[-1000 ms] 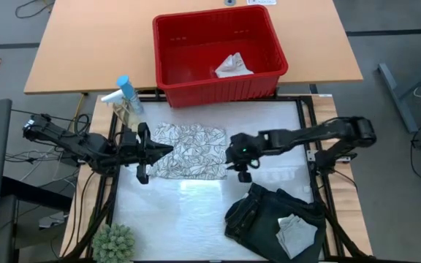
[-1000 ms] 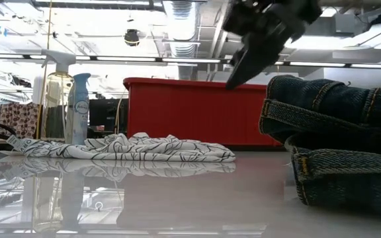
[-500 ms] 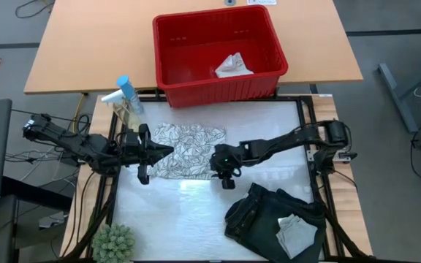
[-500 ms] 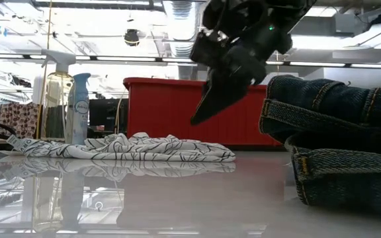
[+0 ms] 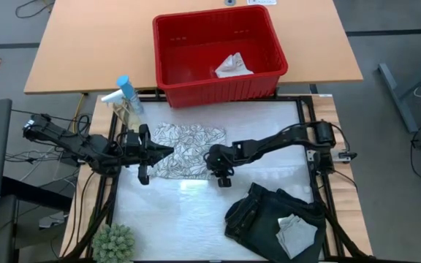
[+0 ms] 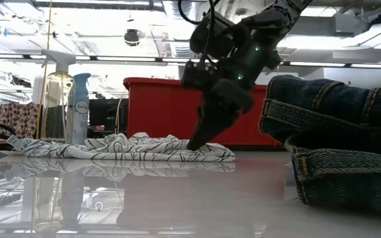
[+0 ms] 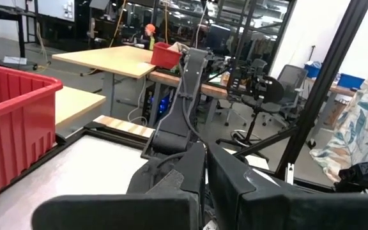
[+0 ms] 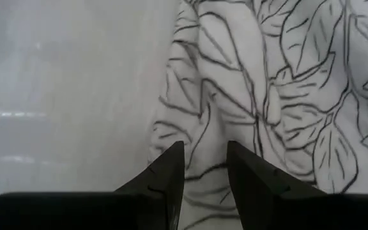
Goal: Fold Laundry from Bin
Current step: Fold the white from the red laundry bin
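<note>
The white-grey leaf-patterned cloth lies crumpled and flat on the white table top, and also shows in the low view. My left gripper is high above its left part, fingers shut. My right gripper has come down on the cloth's near right part, its fingers a little apart. The red bin stands at the far edge with a small whitish cloth inside. The dark garment lies folded at the near right, with a greyish cloth on top. My left gripper lies level, coming from the table's left, with its shut fingers high above the cloth's left part. It holds nothing. My right gripper slants down from the table's right. Its open fingertips stand on the cloth just inside its near right edge, with a wrinkle of cloth between them. The cloth lies flat on the table.
Two spray bottles stand at the far left beside the bin, and a small green plant at the near left corner. A black frame borders the table top. Bare white surface lies near the cloth.
My right gripper has gone toward the table's left and down, from above the table's middle right to the leaf-patterned cloth's near right part, tipping its fingers downward. The cloth has stayed where it was.
</note>
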### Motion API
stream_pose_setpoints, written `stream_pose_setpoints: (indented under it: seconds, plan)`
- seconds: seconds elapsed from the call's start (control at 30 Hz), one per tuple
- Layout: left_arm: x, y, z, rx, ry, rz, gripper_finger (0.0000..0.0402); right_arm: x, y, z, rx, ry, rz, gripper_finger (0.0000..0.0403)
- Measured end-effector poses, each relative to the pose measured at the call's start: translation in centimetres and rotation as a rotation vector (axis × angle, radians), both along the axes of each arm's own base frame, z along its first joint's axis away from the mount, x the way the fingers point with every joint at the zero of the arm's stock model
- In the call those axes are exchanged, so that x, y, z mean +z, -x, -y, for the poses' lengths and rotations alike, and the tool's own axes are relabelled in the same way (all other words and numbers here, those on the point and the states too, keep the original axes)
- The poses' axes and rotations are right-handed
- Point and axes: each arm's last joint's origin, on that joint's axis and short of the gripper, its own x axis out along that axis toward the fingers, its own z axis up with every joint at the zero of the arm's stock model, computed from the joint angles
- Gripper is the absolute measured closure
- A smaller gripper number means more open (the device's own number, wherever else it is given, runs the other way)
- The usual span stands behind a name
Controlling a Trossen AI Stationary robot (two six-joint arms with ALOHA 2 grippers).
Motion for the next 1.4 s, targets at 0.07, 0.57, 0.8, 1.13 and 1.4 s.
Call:
stream_pose_setpoints:
  seconds: [0.07, 0.57, 0.8, 1.13, 1.4]
  plan:
    - [0.0, 0.0, 0.0, 0.000, 0.000, -0.001, 0.0395, -0.3, 0.2, 0.0, 0.000, 0.000, -0.025, 0.0261]
    - [-0.1, 0.0, 0.0, -0.002, 0.010, -0.010, 0.0395, -0.6, 0.2, -0.4, -0.011, 0.036, -0.041, 0.0384]
    - [-0.2, 0.0, 0.0, -0.002, 0.013, -0.019, 0.0395, 1.0, 0.4, -0.7, -0.012, 0.030, -0.044, 0.0380]
    - [-0.7, 0.0, 0.0, -0.002, 0.025, -0.059, 0.0395, 3.3, 1.6, -2.8, 0.048, 0.030, -0.061, 0.0380]
    - [-2.7, -0.2, -0.1, 0.075, 0.085, -0.219, 0.0395, 1.2, 2.7, -4.8, 0.109, 0.016, -0.148, 0.0340]
